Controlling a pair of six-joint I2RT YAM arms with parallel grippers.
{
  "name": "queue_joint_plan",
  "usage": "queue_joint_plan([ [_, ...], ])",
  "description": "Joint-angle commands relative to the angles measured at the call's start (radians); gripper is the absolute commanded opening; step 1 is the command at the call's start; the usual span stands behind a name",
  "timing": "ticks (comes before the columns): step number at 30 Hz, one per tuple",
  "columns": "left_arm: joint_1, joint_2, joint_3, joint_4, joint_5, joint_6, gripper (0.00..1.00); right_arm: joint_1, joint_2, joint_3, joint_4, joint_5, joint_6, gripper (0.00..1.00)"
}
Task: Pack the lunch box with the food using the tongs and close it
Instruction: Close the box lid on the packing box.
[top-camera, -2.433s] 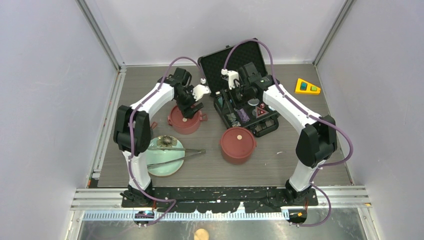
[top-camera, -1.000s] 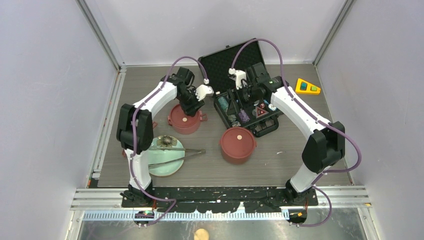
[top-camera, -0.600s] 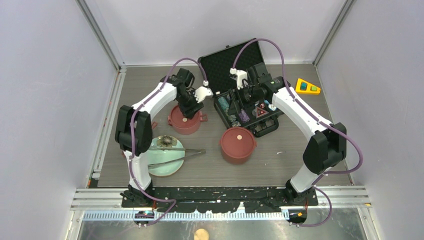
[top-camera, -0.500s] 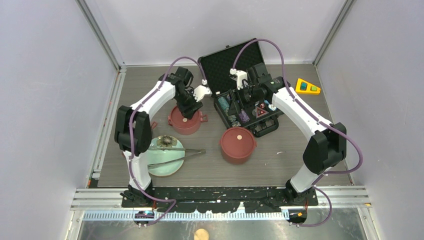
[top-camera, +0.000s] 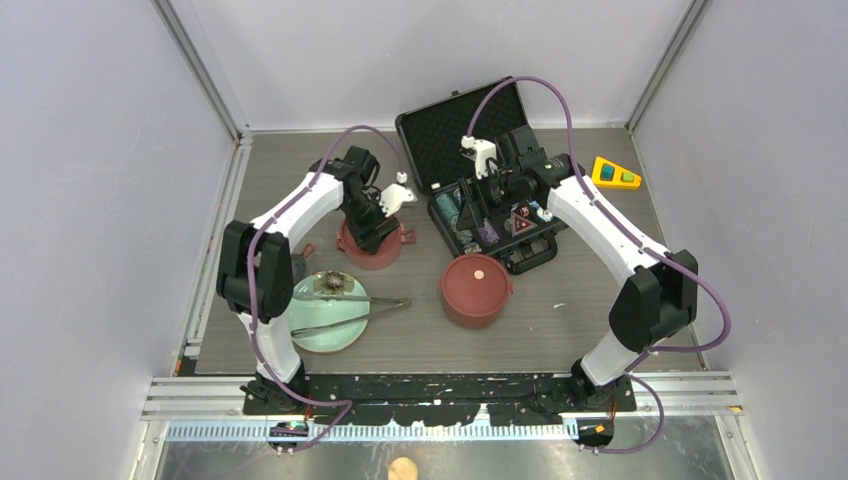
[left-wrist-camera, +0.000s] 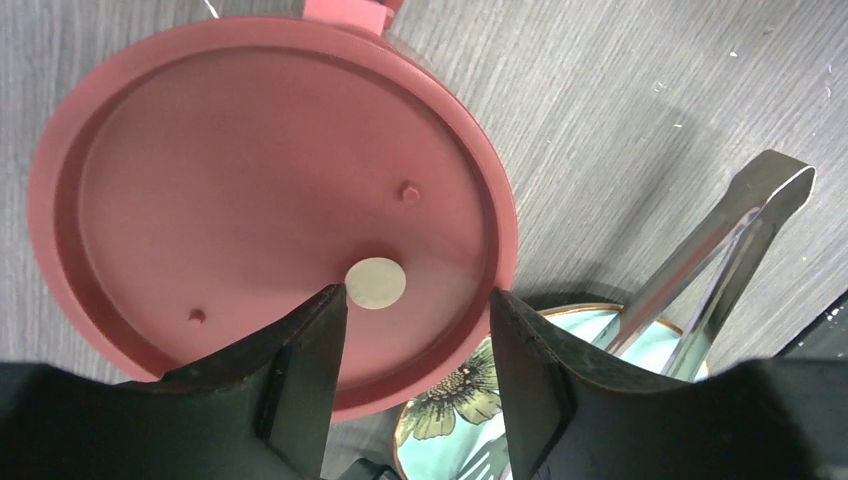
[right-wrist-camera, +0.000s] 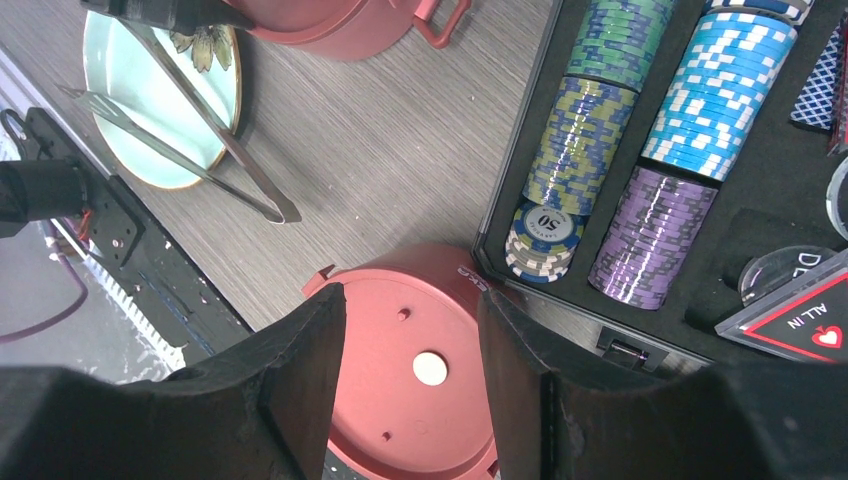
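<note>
Swinging back toward its base, the left gripper (left-wrist-camera: 415, 300) now hangs straight over the lunch box's left tier (left-wrist-camera: 240, 190), where a second ago it sat nearer the far rim. Its jaws have drawn closer together and hold nothing (the lid's pale centre disc (left-wrist-camera: 376, 283) shows between them). The right gripper (right-wrist-camera: 410, 300) hasn't budged above the chip case (top-camera: 445, 130), fingers apart, empty. The right tier (top-camera: 476, 290) stands lidded mid-table. The tongs (top-camera: 350, 310) lie across the green plate (top-camera: 330, 340).
</note>
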Motion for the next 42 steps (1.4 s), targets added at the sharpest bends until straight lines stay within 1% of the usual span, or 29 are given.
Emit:
queue_joint_plan([
  [1,0.006,0.053,-0.048,0.075,-0.069,0.004,0.56,-0.005,-0.049,0.005,0.005,-0.007,-0.012,0.56],
  [5,0.005,0.046,-0.052,0.077,-0.072,0.001,0.56,-0.005,-0.05,0.01,-0.004,-0.005,-0.014,0.56],
  [10,0.011,-0.023,0.02,0.019,-0.039,-0.006,0.59,-0.005,-0.047,0.012,-0.007,-0.01,-0.016,0.56],
  [15,0.084,-0.062,0.132,-0.031,0.051,-0.007,0.61,-0.003,-0.031,0.031,-0.019,-0.036,-0.025,0.56],
  [19,0.114,-0.029,0.125,-0.046,0.05,0.037,0.61,0.004,-0.013,0.054,-0.01,-0.043,-0.073,0.56],
  [21,0.138,-0.022,0.116,-0.058,0.102,0.044,0.61,0.01,0.002,0.081,-0.011,-0.036,-0.12,0.56],
  [22,0.16,-0.034,0.11,-0.055,0.159,0.04,0.62,0.01,0.01,0.098,-0.008,-0.033,-0.143,0.56],
  [24,0.207,-0.073,0.089,-0.037,0.252,0.029,0.65,0.011,0.023,0.129,0.01,-0.025,-0.186,0.58],
  [26,0.248,-0.129,0.06,-0.001,0.301,0.026,0.71,0.012,0.04,0.165,0.031,-0.035,-0.225,0.6],
  [28,0.282,-0.197,0.029,0.038,0.327,0.03,0.77,0.012,0.062,0.207,0.049,-0.086,-0.257,0.64],
  [29,0.305,-0.228,0.015,0.051,0.356,0.032,0.81,0.012,0.069,0.222,0.056,-0.127,-0.276,0.69],
  [30,0.337,-0.261,0.001,0.08,0.397,0.02,0.88,0.013,0.076,0.234,0.068,-0.167,-0.299,0.8],
  [31,0.361,-0.291,-0.021,0.113,0.437,-0.008,0.97,0.014,0.082,0.241,0.089,-0.202,-0.314,0.84],
  [32,0.412,-0.319,-0.045,0.158,0.47,-0.04,0.99,0.014,0.089,0.236,0.12,-0.235,-0.324,0.85],
  [33,0.434,-0.348,-0.067,0.196,0.477,-0.074,1.0,0.015,0.092,0.225,0.16,-0.283,-0.329,0.85],
  [35,0.451,-0.378,-0.129,0.228,0.453,-0.08,1.0,0.024,0.113,0.235,0.198,-0.336,-0.361,0.87],
  [37,0.452,-0.394,-0.19,0.253,0.412,-0.015,1.0,0.061,0.171,0.305,0.132,-0.291,-0.395,0.87],
  [39,0.453,-0.382,-0.192,0.202,0.361,0.098,1.0,0.108,0.232,0.369,0.04,-0.216,-0.496,0.87],
  [40,0.461,-0.359,-0.169,0.142,0.372,0.165,1.0,0.131,0.256,0.378,0.025,-0.169,-0.53,0.87],
  [42,0.493,-0.3,-0.126,0.02,0.437,0.256,1.0,0.159,0.29,0.375,0.023,-0.119,-0.579,0.87],
])
